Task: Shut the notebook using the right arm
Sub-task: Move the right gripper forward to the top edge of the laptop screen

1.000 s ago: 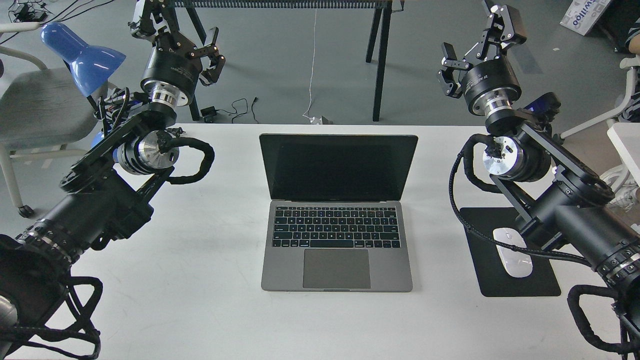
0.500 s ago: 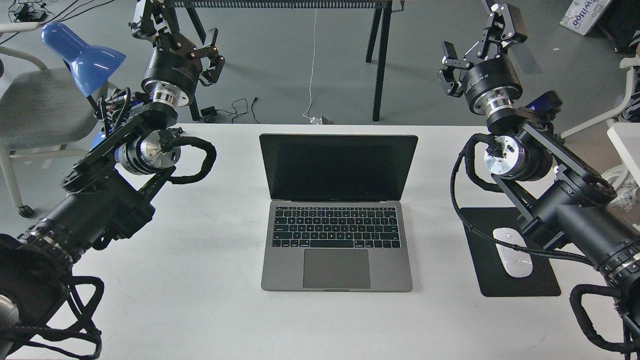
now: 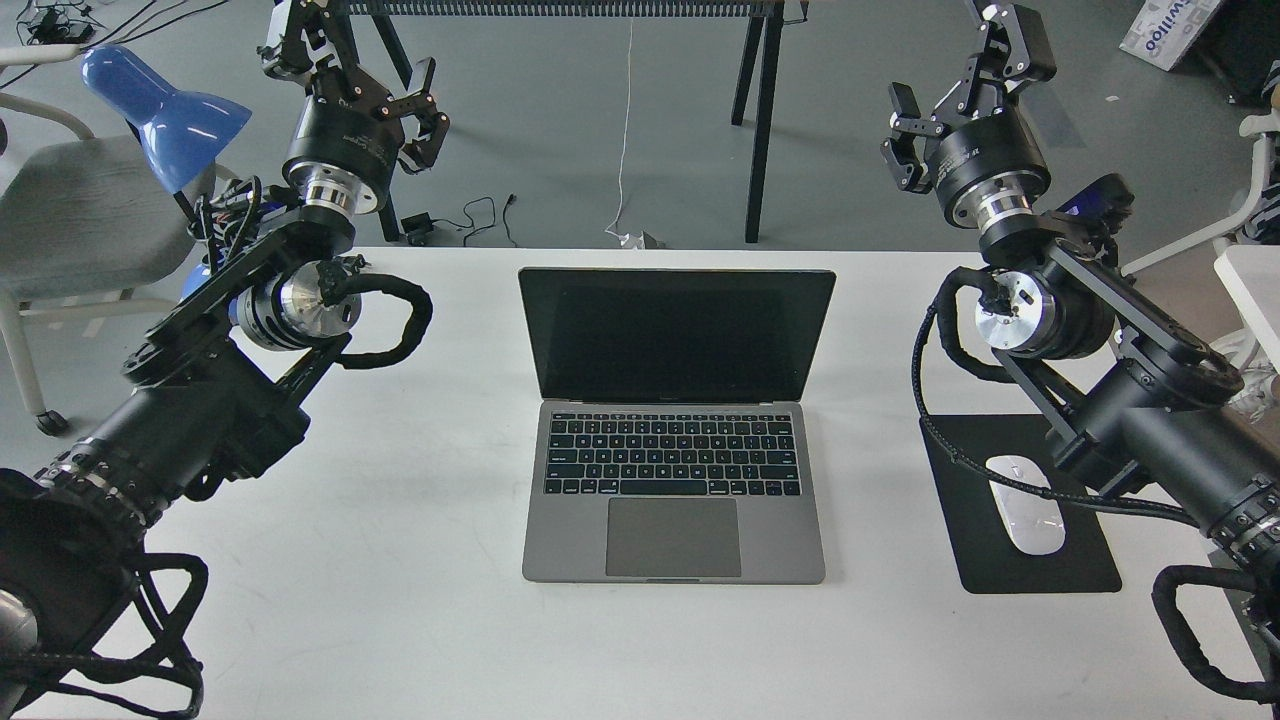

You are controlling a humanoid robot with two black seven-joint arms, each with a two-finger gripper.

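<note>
The notebook [image 3: 675, 430] is a slim grey laptop, open in the middle of the white table [image 3: 420, 600]. Its black screen stands upright at the back, and its keys and trackpad face me. My right arm [image 3: 1130, 420] comes in from the lower right, with a blue-faced module near the wrist. Its gripper [image 3: 965, 70] is open and empty, held high over the table's far right edge, well right of and beyond the notebook's screen. My left gripper [image 3: 350, 70] is open and empty, high at the far left.
A black mouse pad [image 3: 1040, 570] with a white mouse [image 3: 1025, 505] lies right of the notebook, under my right arm. A blue desk lamp [image 3: 165, 105] and a grey chair [image 3: 70, 210] stand at the left. Black table legs [image 3: 760, 120] rise beyond the far edge.
My right arm has shifted slightly to the right and up, away from the notebook. The left arm and the notebook have not moved.
</note>
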